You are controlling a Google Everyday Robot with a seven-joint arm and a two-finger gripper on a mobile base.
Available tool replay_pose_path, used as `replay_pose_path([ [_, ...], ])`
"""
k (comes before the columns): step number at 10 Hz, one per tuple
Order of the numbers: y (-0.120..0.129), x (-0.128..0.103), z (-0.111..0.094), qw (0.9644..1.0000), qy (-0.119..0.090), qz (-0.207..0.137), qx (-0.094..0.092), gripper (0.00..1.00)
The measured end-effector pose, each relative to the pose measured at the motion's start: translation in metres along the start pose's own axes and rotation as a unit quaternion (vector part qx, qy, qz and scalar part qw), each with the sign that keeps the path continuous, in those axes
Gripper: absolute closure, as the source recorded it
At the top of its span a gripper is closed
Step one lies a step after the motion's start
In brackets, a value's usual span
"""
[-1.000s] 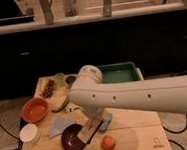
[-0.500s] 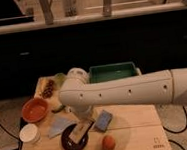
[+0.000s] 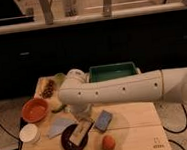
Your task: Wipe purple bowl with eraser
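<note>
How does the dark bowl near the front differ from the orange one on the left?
The purple bowl is dark maroon; the orange bowl is bright orange-red. The purple bowl has the eraser held above it by the end effector; the orange bowl looks empty. Both are round, similar in width, and sit on the wooden table.

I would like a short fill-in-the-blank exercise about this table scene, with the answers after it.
1. The eraser is held over the ____ bowl.
2. The gripper, above the eraser, hangs from a ____ arm.
3. The tray at the back is ____.
4. The round fruit beside the purple bowl is ____.

Answers: purple; white; green; orange
</note>
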Motion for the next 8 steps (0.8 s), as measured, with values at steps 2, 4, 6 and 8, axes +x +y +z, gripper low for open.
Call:
replay_pose_path([
  [2,0.003,0.000,0.005,1.0000,-0.005,-0.003,-0.002,0.94],
  [4,0.005,0.000,0.010,0.9999,-0.008,-0.008,-0.006,0.94],
  [6,0.003,-0.001,0.014,0.9999,-0.008,-0.008,-0.007,0.94],
  [8,-0.003,-0.001,0.018,1.0000,-0.010,-0.002,-0.001,0.94],
])
